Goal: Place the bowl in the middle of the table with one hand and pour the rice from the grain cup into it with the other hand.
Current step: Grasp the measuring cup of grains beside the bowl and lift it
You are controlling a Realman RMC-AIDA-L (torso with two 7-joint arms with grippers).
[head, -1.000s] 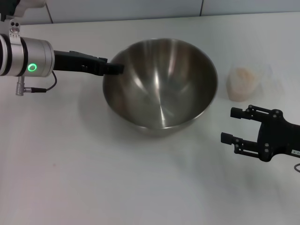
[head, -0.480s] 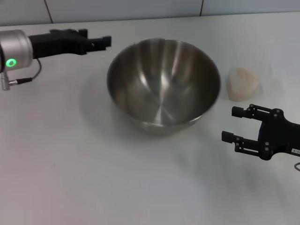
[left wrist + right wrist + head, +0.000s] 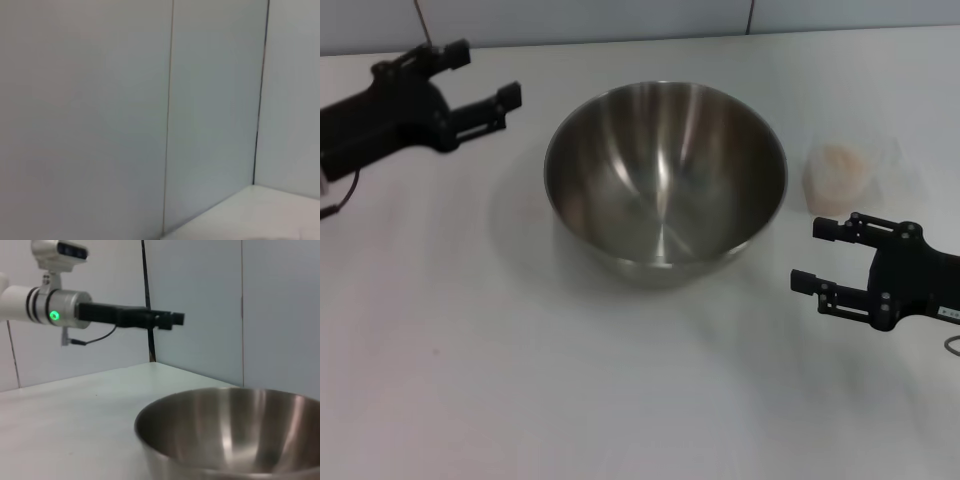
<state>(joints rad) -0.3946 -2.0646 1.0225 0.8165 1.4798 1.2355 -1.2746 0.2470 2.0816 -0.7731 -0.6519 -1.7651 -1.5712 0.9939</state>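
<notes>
Left gripper has let go of the shiny round steel bowl and pulled back, fingers spread; right gripper, partly open, waits beside the clear plastic grain cup

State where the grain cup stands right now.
In the head view, the grain cup stands on the table on the robot's right, beside the bowl and just beyond the open right gripper.

Even light, glare inside bowl

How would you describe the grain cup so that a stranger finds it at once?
Start from the big steel bowl in the middle of the white table. On its right, apart from it, stands the grain cup. It is small, clear and almost invisible, marked mainly by the pale rice inside.
</notes>
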